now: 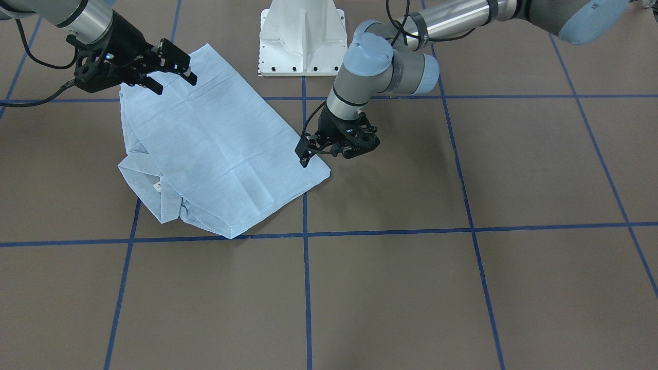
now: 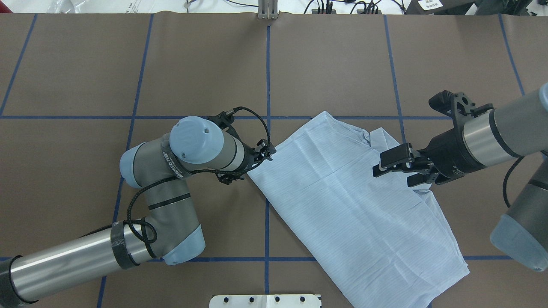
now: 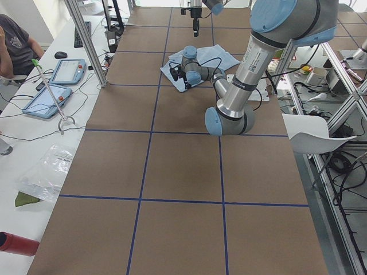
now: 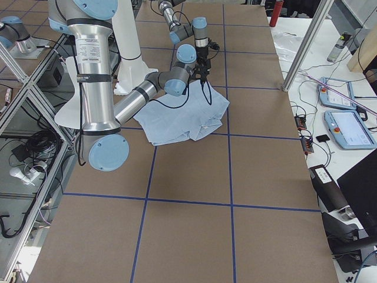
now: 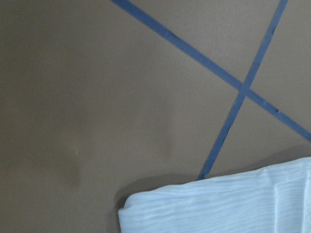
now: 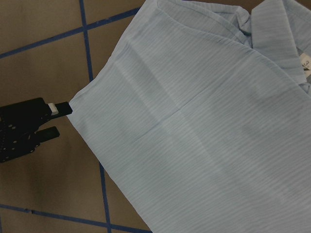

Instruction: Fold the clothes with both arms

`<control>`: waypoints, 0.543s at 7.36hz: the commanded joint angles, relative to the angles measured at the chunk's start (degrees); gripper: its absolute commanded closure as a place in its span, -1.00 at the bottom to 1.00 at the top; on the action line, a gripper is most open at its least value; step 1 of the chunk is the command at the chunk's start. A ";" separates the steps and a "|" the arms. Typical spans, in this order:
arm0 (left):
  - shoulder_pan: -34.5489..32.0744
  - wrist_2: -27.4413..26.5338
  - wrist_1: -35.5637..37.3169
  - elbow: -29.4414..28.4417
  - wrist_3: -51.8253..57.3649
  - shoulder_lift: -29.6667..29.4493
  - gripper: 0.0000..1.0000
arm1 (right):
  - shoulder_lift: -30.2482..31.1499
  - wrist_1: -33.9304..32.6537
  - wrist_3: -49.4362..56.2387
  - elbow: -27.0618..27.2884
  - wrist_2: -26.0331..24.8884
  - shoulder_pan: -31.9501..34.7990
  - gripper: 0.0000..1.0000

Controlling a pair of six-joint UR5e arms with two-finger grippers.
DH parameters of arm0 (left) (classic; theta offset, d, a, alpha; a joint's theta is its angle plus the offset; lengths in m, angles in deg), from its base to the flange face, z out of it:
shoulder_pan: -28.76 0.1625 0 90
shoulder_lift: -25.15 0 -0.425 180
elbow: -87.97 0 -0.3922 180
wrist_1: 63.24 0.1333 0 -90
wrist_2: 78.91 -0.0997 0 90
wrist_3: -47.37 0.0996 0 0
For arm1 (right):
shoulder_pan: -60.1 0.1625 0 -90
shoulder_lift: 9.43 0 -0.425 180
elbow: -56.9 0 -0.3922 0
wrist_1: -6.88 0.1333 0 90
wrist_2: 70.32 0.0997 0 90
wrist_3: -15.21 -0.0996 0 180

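Observation:
The pale blue shirt (image 1: pixel 216 149) lies folded into a long rectangle on the brown table (image 1: pixel 462 288), its collar and label (image 1: pixel 157 187) along one long side. In the overhead view the shirt (image 2: pixel 351 201) runs diagonally. My left gripper (image 2: pixel 266 153) sits low at the shirt's corner. The right wrist view shows that gripper (image 6: pixel 54 120) with fingers apart and the corner still below the tips. My right gripper (image 1: pixel 176 85) hovers open above the opposite long edge, holding nothing. The left wrist view shows mostly bare table and a folded shirt corner (image 5: pixel 233 208).
Blue tape lines (image 1: pixel 305 288) mark squares on the table. The white pedestal base (image 1: pixel 303 41) stands just behind the shirt. A side bench holds tablets (image 3: pixel 66 71), with a person (image 3: pixel 14 40) seated beside it.

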 commanded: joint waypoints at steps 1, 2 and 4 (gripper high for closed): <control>0.39 -0.68 0.02 -2.03 -0.19 -0.48 -0.80 | -0.04 0.00 0.01 0.06 0.06 0.17 -1.00; 0.39 -0.76 0.10 -2.39 -0.19 -0.48 -0.76 | -0.04 0.00 0.01 0.06 0.06 0.17 -1.00; 0.48 -0.76 0.28 -2.48 -0.19 -0.48 -0.69 | -0.13 0.00 0.01 -0.03 0.06 0.17 -1.00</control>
